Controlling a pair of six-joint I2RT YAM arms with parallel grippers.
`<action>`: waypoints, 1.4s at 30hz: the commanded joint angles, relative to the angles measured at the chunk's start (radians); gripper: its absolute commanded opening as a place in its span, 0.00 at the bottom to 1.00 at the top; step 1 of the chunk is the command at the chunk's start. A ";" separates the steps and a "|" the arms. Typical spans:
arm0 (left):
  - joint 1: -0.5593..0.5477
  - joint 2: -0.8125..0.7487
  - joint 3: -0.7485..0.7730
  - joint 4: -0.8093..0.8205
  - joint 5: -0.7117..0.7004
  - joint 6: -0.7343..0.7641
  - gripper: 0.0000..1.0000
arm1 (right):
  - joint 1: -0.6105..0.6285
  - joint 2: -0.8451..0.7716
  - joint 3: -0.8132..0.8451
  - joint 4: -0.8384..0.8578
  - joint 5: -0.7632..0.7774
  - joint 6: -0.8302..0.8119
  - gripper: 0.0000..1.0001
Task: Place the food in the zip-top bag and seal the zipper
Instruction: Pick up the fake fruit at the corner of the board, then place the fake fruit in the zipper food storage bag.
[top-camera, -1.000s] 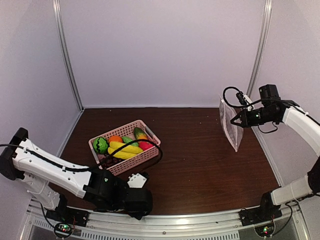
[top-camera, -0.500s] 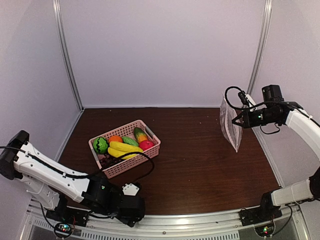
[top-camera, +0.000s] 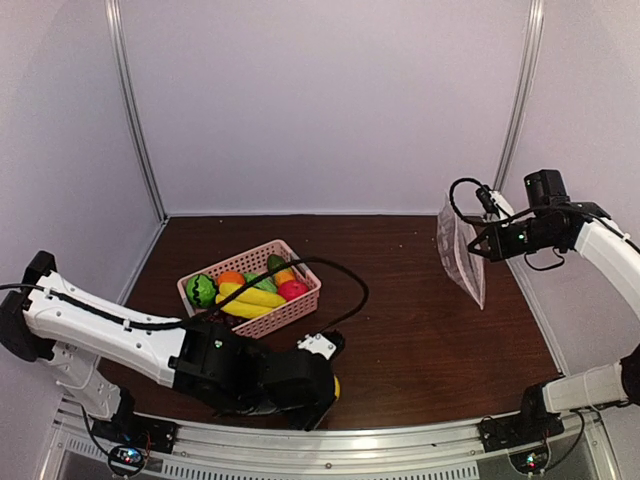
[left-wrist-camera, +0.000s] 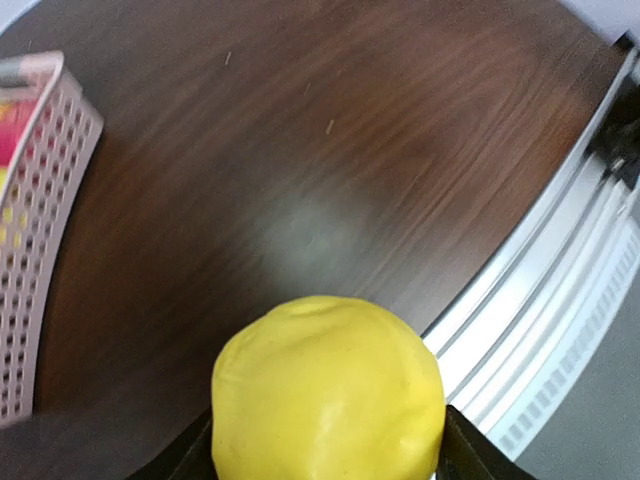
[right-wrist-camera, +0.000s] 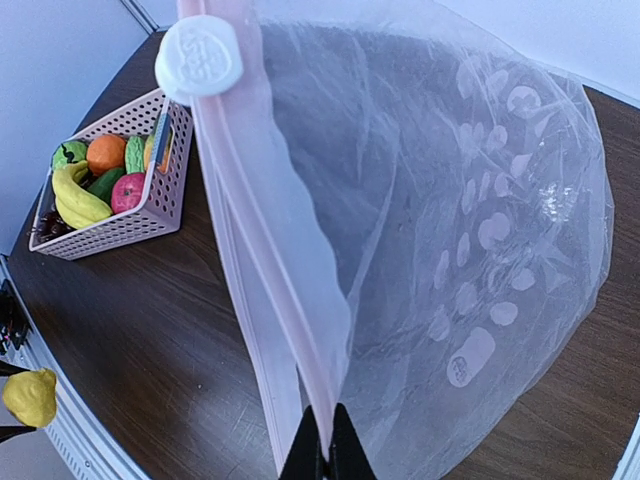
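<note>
Left gripper (top-camera: 329, 379): clenched on the lemon (left-wrist-camera: 328, 395), lower centre, likely bound for bagging
Right gripper (right-wrist-camera: 322, 452): pinched the zip-top bag (right-wrist-camera: 450, 250) by its zipper (right-wrist-camera: 262, 260), right side, hung for loading
Other food (top-camera: 250, 294): lay in basket (top-camera: 272, 320)

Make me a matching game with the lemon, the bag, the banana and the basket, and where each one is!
Things
1. lemon
2. zip-top bag
3. banana
4. pink basket

Places
A. lying inside the basket
B. standing on the table
C. pinched in the left fingers
D. hanging from the right fingers

Pairs: 1-C, 2-D, 3-A, 4-B
</note>
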 joint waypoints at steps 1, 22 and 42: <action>0.104 0.036 0.126 0.341 -0.011 0.311 0.66 | 0.029 -0.033 0.033 -0.054 0.037 -0.023 0.00; 0.409 0.536 0.573 1.272 0.579 -0.019 0.56 | 0.088 -0.014 0.068 -0.041 -0.091 0.102 0.00; 0.446 0.656 0.547 1.288 0.433 -0.129 0.47 | 0.088 -0.005 0.118 -0.054 -0.187 0.163 0.00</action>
